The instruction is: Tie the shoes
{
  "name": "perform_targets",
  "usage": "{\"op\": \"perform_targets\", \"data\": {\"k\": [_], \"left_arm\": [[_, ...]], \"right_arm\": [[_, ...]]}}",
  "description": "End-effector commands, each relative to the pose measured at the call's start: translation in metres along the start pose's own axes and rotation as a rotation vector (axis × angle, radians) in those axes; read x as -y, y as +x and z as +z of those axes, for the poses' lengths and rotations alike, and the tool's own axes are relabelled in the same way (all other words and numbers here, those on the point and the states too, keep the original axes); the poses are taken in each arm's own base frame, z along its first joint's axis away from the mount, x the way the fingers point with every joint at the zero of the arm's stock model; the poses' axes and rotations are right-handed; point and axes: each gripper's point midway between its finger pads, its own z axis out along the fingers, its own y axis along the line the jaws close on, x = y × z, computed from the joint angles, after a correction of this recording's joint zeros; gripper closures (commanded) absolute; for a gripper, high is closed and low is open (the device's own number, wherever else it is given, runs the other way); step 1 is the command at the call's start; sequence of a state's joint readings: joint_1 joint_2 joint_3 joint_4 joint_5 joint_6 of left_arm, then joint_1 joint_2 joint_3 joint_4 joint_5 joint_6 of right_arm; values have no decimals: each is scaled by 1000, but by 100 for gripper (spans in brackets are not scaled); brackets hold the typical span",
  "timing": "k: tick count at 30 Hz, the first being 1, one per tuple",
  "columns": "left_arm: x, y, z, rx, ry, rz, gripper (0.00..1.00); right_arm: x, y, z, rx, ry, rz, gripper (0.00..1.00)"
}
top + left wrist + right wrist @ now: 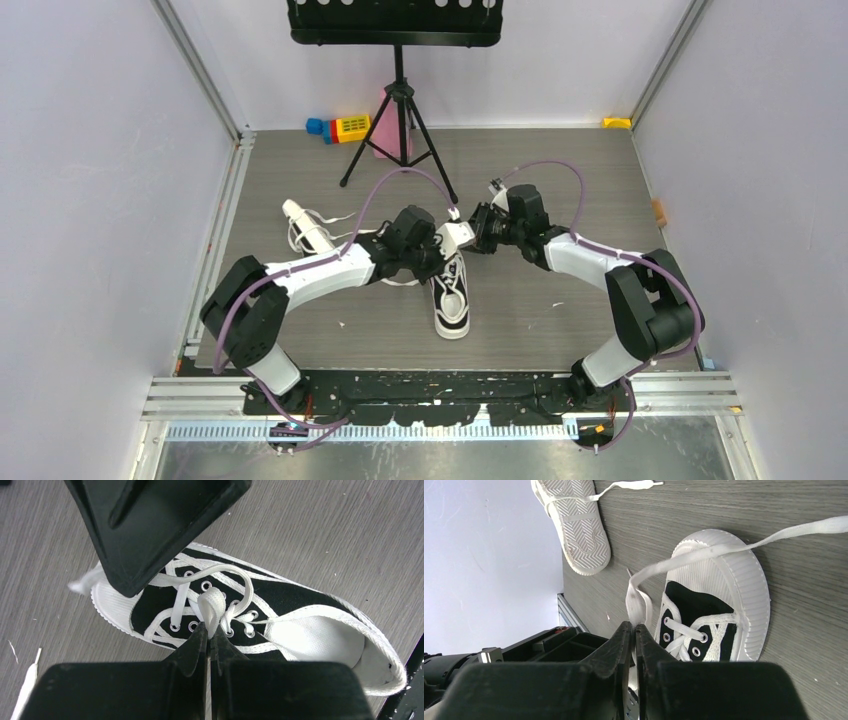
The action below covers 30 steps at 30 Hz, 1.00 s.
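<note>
One black sneaker (452, 296) with a white sole stands upright mid-table, heel toward me. My left gripper (443, 259) hovers over its eyelets and is shut on a folded loop of white lace (211, 606); its jaws (209, 629) meet on the loop's base. My right gripper (463, 238) is just behind, shut on the other lace (638, 604), which runs on over the toe cap (729, 575) and off to the right. Its body shows above in the left wrist view (150, 525). The second sneaker (305, 228) lies at the left, sole showing (576, 525).
A black tripod stand (400, 120) stands at the back centre, with coloured blocks (340, 128) and a pink item (384, 135) at its feet. A small yellow object (616, 122) lies at the back right. Metal rails (215, 250) edge the grey mat.
</note>
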<state>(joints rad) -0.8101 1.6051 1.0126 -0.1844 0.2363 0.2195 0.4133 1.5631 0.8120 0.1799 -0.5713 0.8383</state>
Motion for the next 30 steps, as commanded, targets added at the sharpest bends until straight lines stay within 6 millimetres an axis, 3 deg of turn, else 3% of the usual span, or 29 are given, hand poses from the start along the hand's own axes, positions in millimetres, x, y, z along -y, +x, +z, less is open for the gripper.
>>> {"op": "perform_targets", "data": {"k": [1,11,30], "left_arm": [[-4,-28,-1,71,0,41,100],[-3,-32,1,81,8,48,100],[-1,-35,5,65,28,-3,100]], "right_arm": [[-24,-11,0,25,-81,-43,83],[-17,0,0,-1,-87,-33,71],[-6,18,-1,-56,-91,-37,61]]}}
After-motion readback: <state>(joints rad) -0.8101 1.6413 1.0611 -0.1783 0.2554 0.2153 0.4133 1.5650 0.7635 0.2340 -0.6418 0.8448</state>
